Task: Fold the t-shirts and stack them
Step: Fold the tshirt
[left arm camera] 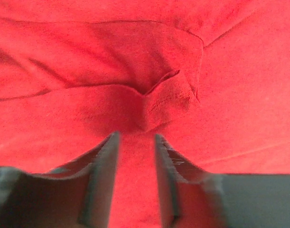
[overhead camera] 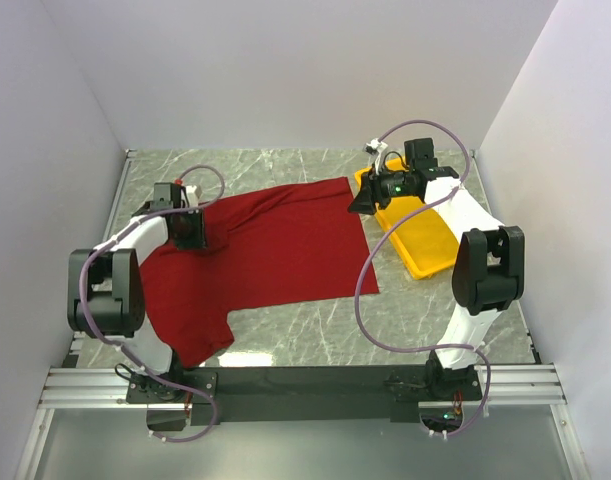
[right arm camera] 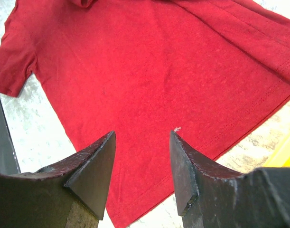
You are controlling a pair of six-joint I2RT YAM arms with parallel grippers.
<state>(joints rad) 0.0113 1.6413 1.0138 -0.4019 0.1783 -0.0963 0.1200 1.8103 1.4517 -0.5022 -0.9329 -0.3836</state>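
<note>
Your left tool (left arm camera: 136,137) sits nearest the lens. It stands parted by a narrow gap and points down at the shirt (left arm camera: 135,57). Red cloth shows through the gap and nothing is pinched. Your right tool (right arm camera: 142,134) is spread wide and empty, and it hovers above the hem.

Location: the shirt lies spread on the desk (overhead camera: 315,330), centre-left in the top view. One sleeve lies at lower left, and the right edge is just beside the tray (overhead camera: 422,268).

Finding: a pucker (left arm camera: 163,90) sits just beyond the left tool. I judge the step to be adjusting the first fold. Clear that pucker first, or folding will lock the crease in. Take single layers at the edges, keep both tools level, lift low, and lay the cloth down rather than dropping it. Keep the right tool off the tray.

Markings: no label, brand or writing is legible in any view. A pale fleck (right arm camera: 177,128) lies near the hem, too small to identify.
</note>
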